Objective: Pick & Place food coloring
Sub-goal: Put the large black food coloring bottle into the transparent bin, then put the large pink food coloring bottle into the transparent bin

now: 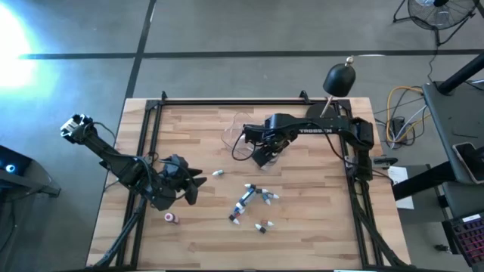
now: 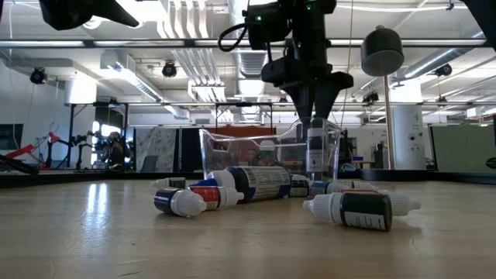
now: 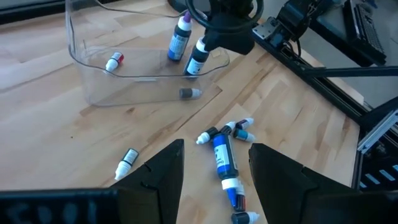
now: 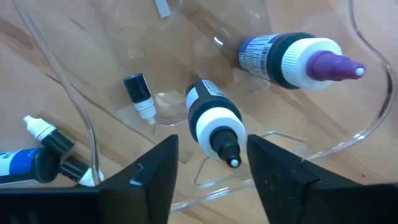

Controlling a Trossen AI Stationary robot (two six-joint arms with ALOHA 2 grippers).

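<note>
Food coloring bottle (image 4: 214,121) | right gripper (image 4: 208,163) apparently open | tray (image 3: 93,93)

The surface (image 1: 302,227) is pale planked wood with a soft sheen. The tray (image 3: 93,74) is clear, glossy plastic. The food coloring bottles (image 2: 356,209) look like smooth plastic with printed labels and matt caps. Both arms are matt black.
</note>
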